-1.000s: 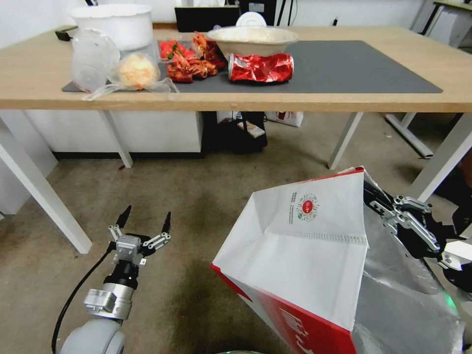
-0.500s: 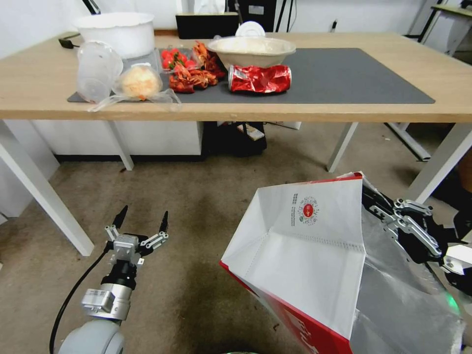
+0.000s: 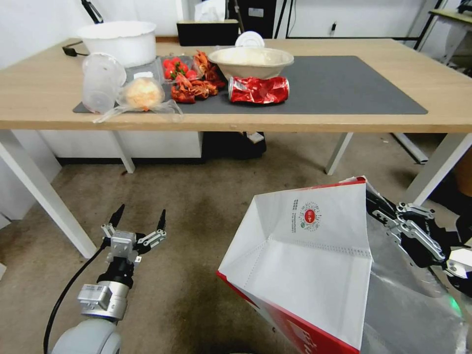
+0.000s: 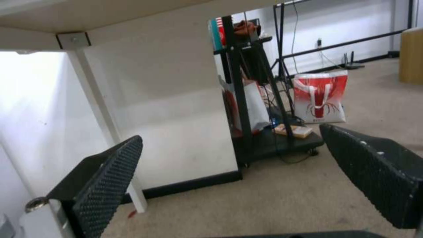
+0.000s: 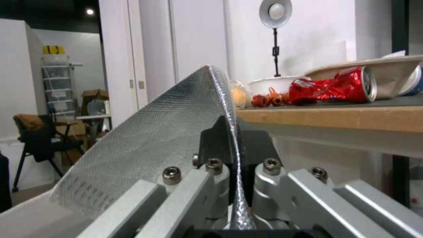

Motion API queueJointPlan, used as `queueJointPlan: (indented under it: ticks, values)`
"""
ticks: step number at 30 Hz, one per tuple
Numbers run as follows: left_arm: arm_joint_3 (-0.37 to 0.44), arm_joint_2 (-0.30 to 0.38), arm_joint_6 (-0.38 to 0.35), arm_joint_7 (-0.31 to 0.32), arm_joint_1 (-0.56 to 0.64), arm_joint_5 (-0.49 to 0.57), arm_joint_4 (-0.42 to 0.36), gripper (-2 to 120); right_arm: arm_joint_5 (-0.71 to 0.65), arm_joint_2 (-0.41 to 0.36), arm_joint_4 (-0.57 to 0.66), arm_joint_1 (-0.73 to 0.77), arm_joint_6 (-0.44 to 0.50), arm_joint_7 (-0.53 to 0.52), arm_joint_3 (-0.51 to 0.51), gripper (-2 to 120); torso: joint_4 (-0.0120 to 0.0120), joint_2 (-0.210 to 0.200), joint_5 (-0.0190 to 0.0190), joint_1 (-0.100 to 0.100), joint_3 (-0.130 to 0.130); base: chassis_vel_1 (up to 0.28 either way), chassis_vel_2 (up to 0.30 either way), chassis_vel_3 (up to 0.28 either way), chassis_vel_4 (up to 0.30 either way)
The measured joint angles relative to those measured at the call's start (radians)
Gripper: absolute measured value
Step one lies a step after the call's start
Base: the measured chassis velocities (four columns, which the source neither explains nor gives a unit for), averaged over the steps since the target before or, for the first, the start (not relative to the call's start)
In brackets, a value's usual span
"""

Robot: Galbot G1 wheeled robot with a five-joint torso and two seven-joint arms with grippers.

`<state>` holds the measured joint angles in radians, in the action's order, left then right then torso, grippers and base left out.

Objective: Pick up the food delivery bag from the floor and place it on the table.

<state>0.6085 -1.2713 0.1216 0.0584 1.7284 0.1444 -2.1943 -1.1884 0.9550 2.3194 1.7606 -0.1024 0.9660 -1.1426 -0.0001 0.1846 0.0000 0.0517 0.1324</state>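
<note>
The food delivery bag (image 3: 305, 255), white with a red lower band and a round red logo, hangs tilted at the lower right with its mouth open; its base runs out of the picture. My right gripper (image 3: 381, 211) is shut on the bag's silver foil rim (image 5: 154, 145), which is pinched between the fingers (image 5: 211, 145). My left gripper (image 3: 139, 220) hovers open over the stained carpet floor (image 3: 196, 196) at the lower left, holding nothing (image 4: 233, 145). The light-wood table (image 3: 344, 120) with its dark grey mat (image 3: 344, 83) stands ahead.
Around the table's middle sit a crushed red can (image 3: 259, 89) and a wide bowl (image 3: 250, 59), and on its left half a white tub (image 3: 118, 42), crayfish (image 3: 194, 86), a plastic cup (image 3: 101, 81) and a bagged bun (image 3: 142, 93). White table legs (image 3: 44, 191) (image 3: 435, 167) flank the floor. Under the table stands a black cart (image 4: 264, 99).
The whole head view has slid downward, so the camera has moved. The bag stays in my right gripper and sits slightly higher against the table edge. My left gripper stays open.
</note>
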Motion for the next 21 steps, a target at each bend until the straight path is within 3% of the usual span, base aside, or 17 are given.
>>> queueJointPlan:
  ticks: [21]
  values:
    - [0.009, -0.001, 0.003, 0.005, 0.015, -0.002, -0.020, 100, -0.010, 0.006, 0.007, 0.008, -0.004, 0.020, -0.017, 0, 0.0000, 0.081, 0.0000, 0.020, 0.062, 0.000, 0.000, 0.000, 0.000]
